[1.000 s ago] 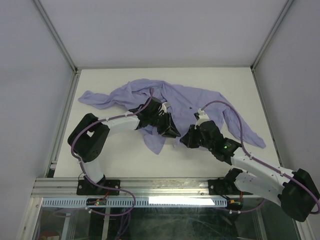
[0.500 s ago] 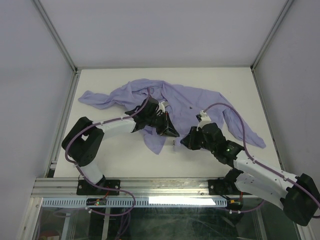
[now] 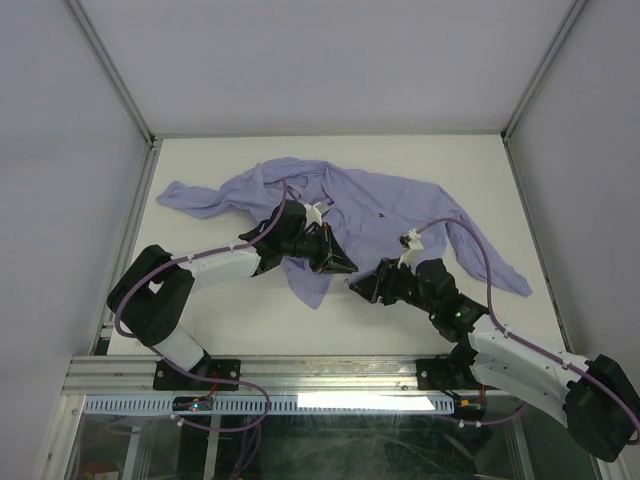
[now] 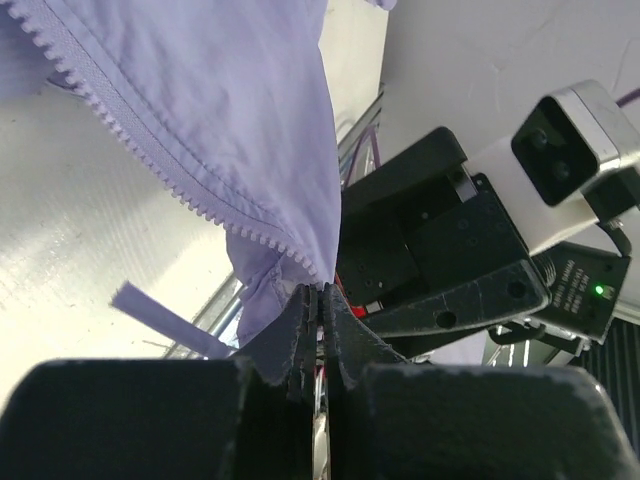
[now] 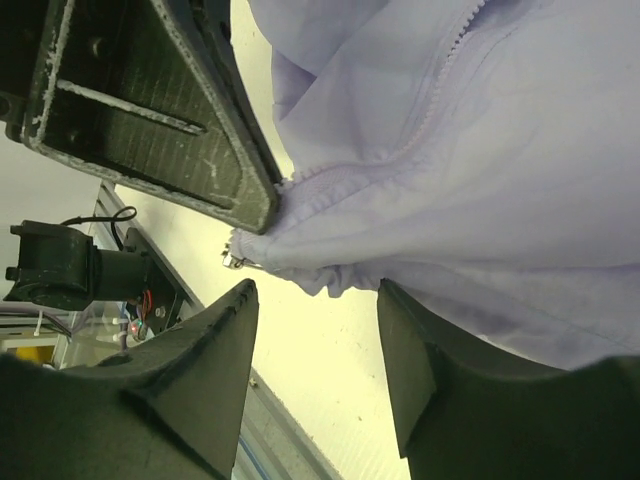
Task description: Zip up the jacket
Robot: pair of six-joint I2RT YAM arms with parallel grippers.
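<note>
The lavender jacket (image 3: 390,205) lies crumpled and spread across the middle of the white table. My left gripper (image 3: 345,267) is at its near hem, shut on the jacket's lower corner, where the zipper teeth (image 4: 150,150) run down to the jaws. The left wrist view has that gripper (image 4: 322,295) pinched tight on the fabric (image 4: 220,100). Just right of it, my right gripper (image 3: 360,288) is open. In the right wrist view its fingers (image 5: 315,292) straddle bare table just under the bunched hem (image 5: 330,265), apart from it. A small metal zipper piece (image 5: 235,262) pokes out beside the left gripper's tip (image 5: 270,215).
The table's near edge is a metal rail (image 3: 330,372); white walls enclose the sides and back. One sleeve trails toward the right (image 3: 505,270), another toward the back left (image 3: 190,198). A loose lavender strip (image 4: 165,318) hangs beside the left jaws.
My right gripper has opened and let go of the hem, drawing slightly toward the near edge. My left gripper has shut on the jacket's corner, and has risen a little.
</note>
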